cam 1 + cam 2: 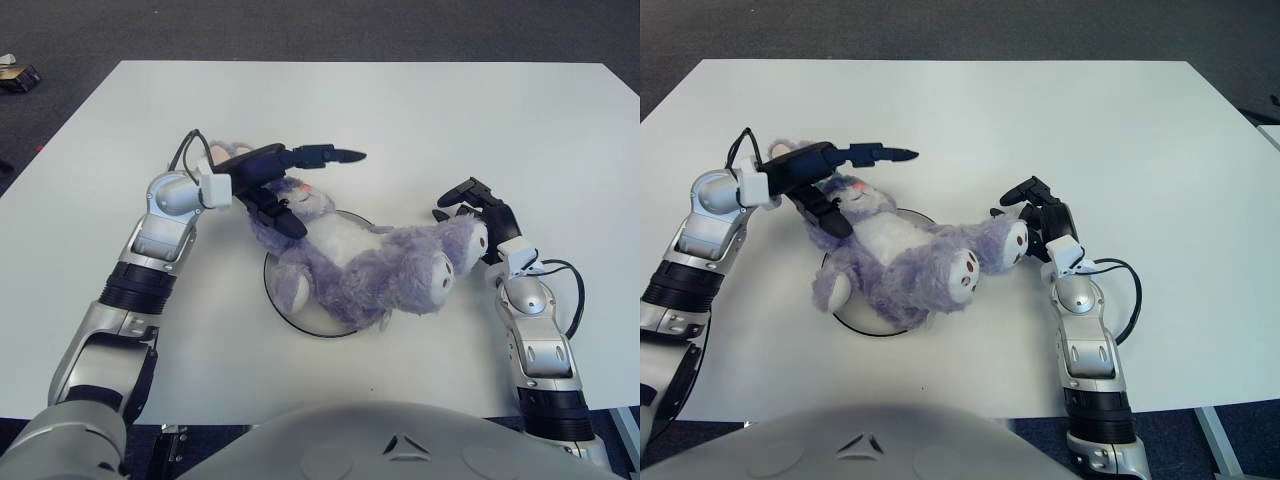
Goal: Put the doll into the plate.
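Observation:
The purple plush doll [350,265] lies on its back across the white, dark-rimmed plate [275,298]. Its head points to the back left and its legs hang over the plate's right edge. My left hand [300,172] hovers over the doll's head with its fingers spread, one stretched out to the right and another lying against the side of the head. It holds nothing. My right hand [478,205] stands beside the doll's far foot on the right, its fingers relaxed and apart, gripping nothing.
The white table [400,110] stretches wide behind and to both sides of the plate. Dark floor lies beyond its edges, with a small object [18,75] on it at the far left. A black cable [572,290] loops by my right forearm.

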`<move>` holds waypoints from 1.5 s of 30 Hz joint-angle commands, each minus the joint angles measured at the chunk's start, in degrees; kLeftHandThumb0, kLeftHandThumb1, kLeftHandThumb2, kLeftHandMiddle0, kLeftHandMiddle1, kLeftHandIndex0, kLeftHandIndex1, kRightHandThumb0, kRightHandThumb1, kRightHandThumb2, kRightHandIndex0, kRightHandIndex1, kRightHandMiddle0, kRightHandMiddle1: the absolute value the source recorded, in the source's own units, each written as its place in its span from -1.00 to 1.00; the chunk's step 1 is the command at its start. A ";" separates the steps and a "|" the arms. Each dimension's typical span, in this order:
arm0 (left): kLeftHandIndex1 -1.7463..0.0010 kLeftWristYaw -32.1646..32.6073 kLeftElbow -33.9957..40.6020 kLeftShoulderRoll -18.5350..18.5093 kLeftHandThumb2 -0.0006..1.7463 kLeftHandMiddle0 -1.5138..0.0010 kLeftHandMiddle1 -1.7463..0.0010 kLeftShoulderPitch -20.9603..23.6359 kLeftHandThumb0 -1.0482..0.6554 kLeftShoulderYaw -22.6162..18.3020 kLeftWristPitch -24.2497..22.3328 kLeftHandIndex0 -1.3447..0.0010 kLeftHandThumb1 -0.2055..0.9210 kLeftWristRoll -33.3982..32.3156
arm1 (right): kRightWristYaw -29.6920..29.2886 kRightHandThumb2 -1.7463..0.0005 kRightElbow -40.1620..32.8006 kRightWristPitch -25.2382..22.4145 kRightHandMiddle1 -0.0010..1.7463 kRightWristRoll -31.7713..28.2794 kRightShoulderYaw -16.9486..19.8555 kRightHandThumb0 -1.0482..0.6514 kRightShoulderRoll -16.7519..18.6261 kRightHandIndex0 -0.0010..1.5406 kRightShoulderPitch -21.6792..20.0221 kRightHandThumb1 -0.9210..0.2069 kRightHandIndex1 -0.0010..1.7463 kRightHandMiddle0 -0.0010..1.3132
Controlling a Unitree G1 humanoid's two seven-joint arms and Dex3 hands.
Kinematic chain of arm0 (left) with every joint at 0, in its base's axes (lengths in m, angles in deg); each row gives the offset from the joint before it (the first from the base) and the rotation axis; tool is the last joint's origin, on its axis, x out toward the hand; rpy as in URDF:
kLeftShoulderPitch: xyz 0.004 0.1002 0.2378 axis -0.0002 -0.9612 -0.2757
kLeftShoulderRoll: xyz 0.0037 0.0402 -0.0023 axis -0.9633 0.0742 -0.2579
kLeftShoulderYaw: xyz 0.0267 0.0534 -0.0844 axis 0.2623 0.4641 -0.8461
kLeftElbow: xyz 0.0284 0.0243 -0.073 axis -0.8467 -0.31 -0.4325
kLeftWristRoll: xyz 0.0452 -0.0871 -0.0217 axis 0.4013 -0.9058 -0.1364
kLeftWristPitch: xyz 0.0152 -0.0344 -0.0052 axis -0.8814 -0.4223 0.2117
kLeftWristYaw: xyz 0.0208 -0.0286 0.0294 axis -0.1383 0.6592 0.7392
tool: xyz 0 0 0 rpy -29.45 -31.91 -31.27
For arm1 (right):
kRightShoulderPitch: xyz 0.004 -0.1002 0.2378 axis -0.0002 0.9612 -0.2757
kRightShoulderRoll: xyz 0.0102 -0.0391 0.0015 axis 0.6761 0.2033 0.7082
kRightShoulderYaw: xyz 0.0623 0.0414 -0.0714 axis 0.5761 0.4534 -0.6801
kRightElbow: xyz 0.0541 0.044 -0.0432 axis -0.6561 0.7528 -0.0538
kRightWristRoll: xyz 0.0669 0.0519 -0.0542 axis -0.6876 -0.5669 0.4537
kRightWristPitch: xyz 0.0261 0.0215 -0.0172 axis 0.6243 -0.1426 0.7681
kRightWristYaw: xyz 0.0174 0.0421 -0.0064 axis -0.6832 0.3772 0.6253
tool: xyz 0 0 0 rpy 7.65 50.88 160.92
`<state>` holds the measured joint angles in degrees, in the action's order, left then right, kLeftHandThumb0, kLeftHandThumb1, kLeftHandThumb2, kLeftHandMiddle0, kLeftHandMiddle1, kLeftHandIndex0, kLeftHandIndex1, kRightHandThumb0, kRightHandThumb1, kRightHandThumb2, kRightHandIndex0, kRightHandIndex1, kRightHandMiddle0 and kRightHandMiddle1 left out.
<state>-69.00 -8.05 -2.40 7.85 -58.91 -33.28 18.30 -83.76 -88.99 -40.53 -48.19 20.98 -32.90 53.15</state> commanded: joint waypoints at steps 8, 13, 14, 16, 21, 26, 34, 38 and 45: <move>1.00 -1.04 3.60 0.33 -0.67 0.99 1.00 -2.58 -0.83 -3.43 -3.04 0.84 1.00 -2.95 | 0.24 0.67 3.32 -3.47 0.71 0.61 -0.39 -0.20 -0.04 0.01 1.88 -1.00 1.00 -0.31; 1.00 0.95 6.46 1.70 -0.68 1.00 1.00 -4.66 -0.83 -4.93 -3.01 0.88 1.00 -3.43 | 0.21 0.68 3.88 -3.39 0.70 0.69 -0.27 -0.20 -0.13 0.01 1.70 -1.00 1.00 -0.30; 1.00 1.40 6.95 1.97 -0.68 1.00 1.00 -4.98 -0.82 -5.15 -3.05 0.88 1.00 -3.23 | 0.21 0.68 3.96 -3.38 0.70 0.70 -0.25 -0.20 -0.13 0.01 1.67 -1.00 1.00 -0.30; 1.00 1.71 7.34 2.22 -0.68 1.00 1.00 -5.22 -0.82 -5.34 -3.20 0.88 1.00 -2.99 | 0.20 0.68 4.06 -3.34 0.70 0.70 -0.23 -0.20 -0.14 0.01 1.64 -1.00 1.00 -0.30; 0.99 6.81 7.30 5.47 -0.66 1.00 1.00 -5.82 -0.82 -6.73 0.64 0.87 1.00 1.22 | 0.16 0.68 4.28 -3.38 0.70 0.76 -0.19 -0.20 -0.16 0.01 1.49 -1.00 1.00 -0.30; 0.99 10.73 6.51 7.66 -0.61 1.00 1.00 -5.89 -0.81 -7.21 4.02 0.86 1.00 5.11 | 0.10 0.68 4.36 -3.47 0.70 0.76 -0.19 -0.20 -0.18 0.01 1.39 -1.00 1.00 -0.30; 0.98 17.35 -1.50 9.24 -0.44 0.94 0.98 -2.89 -0.84 -10.22 12.35 0.83 1.00 11.49 | 0.09 0.68 4.54 -3.54 0.70 0.61 -0.03 -0.20 -0.33 0.00 1.43 -1.00 1.00 -0.29; 0.94 25.67 -20.93 9.61 -0.60 0.80 0.97 4.53 -0.79 -13.07 14.12 0.69 1.00 16.62 | 0.16 0.68 5.32 -3.01 0.70 0.36 0.34 -0.20 -0.50 0.00 1.20 -1.00 1.00 -0.29; 0.78 33.03 -27.08 16.10 -0.94 0.18 0.93 5.94 -0.31 -15.06 17.52 0.21 0.98 14.02 | -0.15 0.68 6.24 -2.22 0.70 0.17 0.81 -0.20 -0.37 0.00 0.97 -1.00 1.00 -0.29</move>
<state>-39.23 -30.94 11.06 12.19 -73.05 -17.06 32.65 -84.25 -86.74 -39.92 -48.37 21.73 -33.01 51.54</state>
